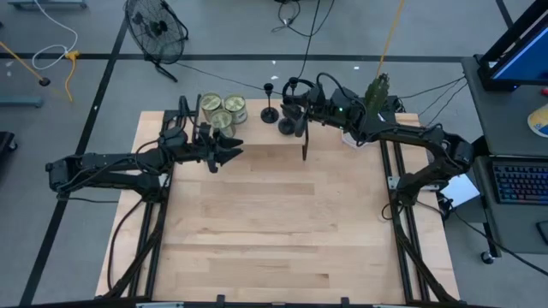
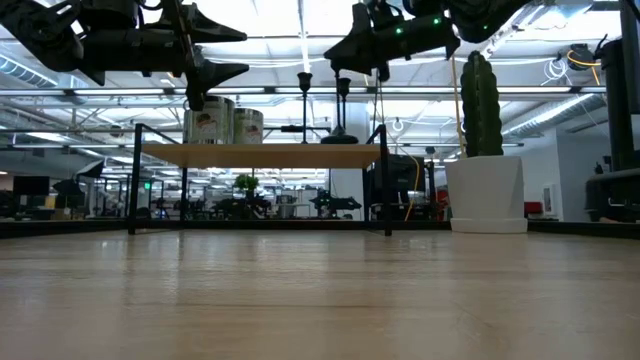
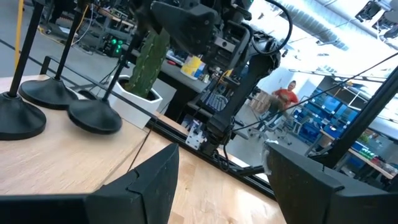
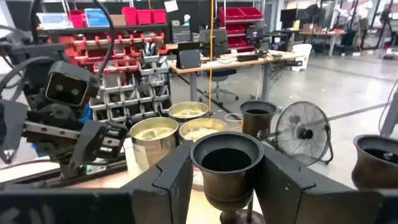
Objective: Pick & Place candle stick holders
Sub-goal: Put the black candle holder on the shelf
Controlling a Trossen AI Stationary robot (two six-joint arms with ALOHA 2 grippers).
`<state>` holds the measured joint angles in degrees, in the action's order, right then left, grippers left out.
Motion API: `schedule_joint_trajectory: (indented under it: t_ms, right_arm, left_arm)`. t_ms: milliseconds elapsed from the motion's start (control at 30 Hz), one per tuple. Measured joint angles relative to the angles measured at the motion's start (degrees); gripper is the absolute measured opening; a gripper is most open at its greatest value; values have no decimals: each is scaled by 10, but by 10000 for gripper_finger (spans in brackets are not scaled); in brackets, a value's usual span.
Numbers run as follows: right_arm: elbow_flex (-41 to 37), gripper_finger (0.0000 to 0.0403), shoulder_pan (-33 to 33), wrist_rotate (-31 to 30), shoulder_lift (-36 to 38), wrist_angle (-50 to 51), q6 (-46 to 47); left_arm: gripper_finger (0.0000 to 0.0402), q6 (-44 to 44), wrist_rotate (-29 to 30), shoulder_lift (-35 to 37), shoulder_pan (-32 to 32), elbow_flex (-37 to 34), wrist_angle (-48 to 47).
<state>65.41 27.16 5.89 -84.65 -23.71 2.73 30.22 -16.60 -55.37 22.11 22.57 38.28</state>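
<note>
Right gripper (image 4: 227, 180) clamped on one candle stick holder (image 4: 227, 163), lifted off the counter (image 1: 274, 222) at upper centre of the high view. One other holder stands just left, one behind. Left gripper (image 1: 229, 151) open, beside metal cans (image 1: 223, 109).

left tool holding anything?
No. In the left wrist view the left tool stands open with only bare table between its fingers, apart from the holders.
</note>
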Motion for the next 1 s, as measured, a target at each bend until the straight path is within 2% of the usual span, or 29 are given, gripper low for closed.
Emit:
schedule_joint_trajectory:
  t_ms: [100,1000]
  right_arm:
    - [0,141,-3,0,1,8,19]
    - [0,144,-4,0,-14,13,-4]
  left_arm:
    - [239,0,0,0,0,0,-1]
    - [239,1,-14,0,-13,0,-2]
